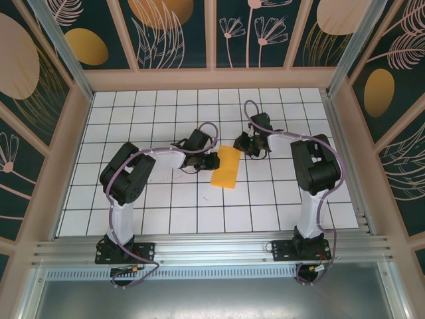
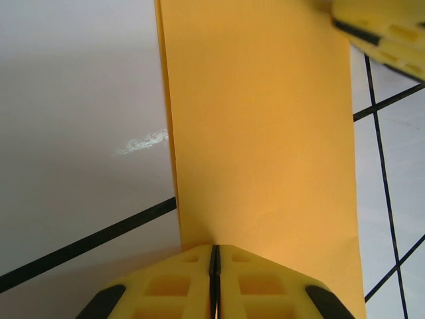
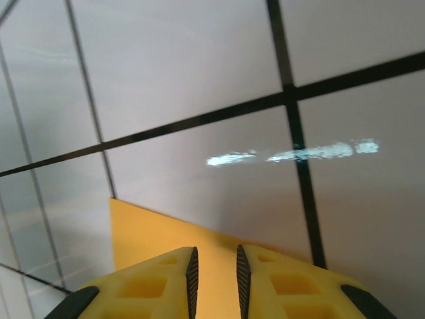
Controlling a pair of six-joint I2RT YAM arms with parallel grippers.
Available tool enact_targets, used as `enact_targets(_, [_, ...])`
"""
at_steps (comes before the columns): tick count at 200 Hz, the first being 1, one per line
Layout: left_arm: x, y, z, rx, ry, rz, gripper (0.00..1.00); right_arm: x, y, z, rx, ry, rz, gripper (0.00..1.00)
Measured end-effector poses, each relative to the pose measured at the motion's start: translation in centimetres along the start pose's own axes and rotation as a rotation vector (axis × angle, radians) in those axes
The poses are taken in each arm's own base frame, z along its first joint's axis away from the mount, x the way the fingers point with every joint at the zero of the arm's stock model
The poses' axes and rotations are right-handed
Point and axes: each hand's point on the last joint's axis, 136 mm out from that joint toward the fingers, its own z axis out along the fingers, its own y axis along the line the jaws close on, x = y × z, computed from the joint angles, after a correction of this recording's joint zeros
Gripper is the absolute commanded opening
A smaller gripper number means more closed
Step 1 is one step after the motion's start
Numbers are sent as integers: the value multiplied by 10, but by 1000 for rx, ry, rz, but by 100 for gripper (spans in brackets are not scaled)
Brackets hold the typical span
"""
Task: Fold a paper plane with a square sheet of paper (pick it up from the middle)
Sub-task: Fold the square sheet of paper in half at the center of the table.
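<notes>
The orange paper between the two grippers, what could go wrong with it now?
1. The left gripper is shut on just the edge of the folded paper; a tug could tear it or let it slip out.
2. The right gripper, jaws slightly apart, sits over one corner and might crumple it.
3. The layers look slightly uneven along one side, so later folds may come out crooked.
</notes>
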Motion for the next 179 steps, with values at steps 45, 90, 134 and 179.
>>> enact_targets(45, [0,0,0,0,-1,0,11,-5,0,-1,20,-7,6,26])
enact_targets(90, [0,0,0,0,-1,0,11,-6,2,-4,22,-4,6,27])
enact_targets(134, [0,0,0,-1,-1,0,11,-12,12,-13,4,-25,-4,27])
enact_targets(179, [0,0,0,-2,-2,0,11,-11,9,-10,10,-22,4,27])
